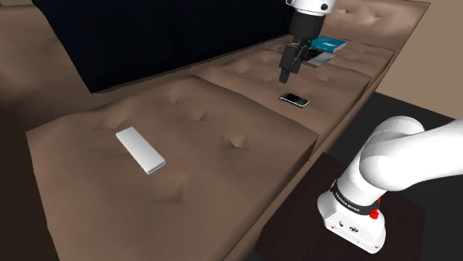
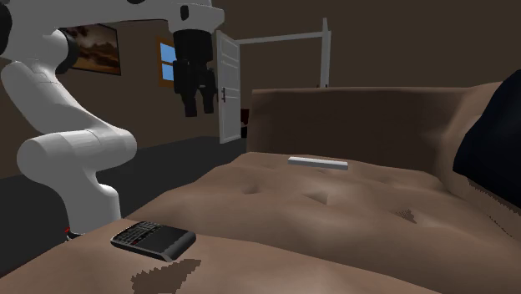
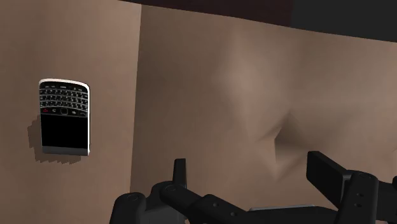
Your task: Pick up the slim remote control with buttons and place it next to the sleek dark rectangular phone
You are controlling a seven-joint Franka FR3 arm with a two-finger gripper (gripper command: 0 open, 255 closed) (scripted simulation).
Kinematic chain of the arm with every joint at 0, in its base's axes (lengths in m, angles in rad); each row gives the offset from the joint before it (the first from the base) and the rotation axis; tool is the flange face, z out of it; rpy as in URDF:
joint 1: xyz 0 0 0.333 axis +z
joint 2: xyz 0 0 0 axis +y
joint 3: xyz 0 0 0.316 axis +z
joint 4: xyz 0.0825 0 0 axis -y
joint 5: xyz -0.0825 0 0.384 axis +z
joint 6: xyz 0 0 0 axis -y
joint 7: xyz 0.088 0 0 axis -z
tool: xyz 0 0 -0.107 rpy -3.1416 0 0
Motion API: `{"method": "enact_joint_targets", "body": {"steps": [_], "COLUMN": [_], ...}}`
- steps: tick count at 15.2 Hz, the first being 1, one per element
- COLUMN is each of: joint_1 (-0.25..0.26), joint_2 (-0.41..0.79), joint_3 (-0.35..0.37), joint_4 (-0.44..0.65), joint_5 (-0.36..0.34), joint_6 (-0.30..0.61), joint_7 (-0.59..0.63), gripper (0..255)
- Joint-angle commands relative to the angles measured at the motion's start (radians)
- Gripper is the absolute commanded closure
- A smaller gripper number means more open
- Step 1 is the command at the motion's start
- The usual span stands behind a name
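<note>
Black gripper hangs open & empty over brown sofa cushion, nr the dark phone, w/ white remote lying well apart.

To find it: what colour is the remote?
Remote: plain white, clearest in shoulder view.

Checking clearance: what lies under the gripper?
Bare brown cushion with a dimple; the phone lies off to one side. The open gripper hides a strip of it.

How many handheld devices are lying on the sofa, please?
2. The pale slim remote lies on the cushion at the shoulder view's left; the dark phone lies on the next cushion, near the hand. Books farther back may hide more.
</note>
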Motion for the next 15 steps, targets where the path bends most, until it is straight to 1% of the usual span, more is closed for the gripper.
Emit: {"method": "enact_joint_targets", "body": {"steps": [1,5,9,15], "joint_1": [0.000,0.023,0.038,0.051], "joint_2": [0.000,0.095,0.205,0.395], "joint_3": [0.000,0.082,0.163,0.278], "joint_4": [0.000,0.029,0.077,0.185], "joint_5": [0.000,0.039,0.063,0.061], "joint_6": [0.000,0.067,0.130,0.211], "joint_7": [0.000,0.077,0.153,0.275], "gripper": [0,0,0,0]}}
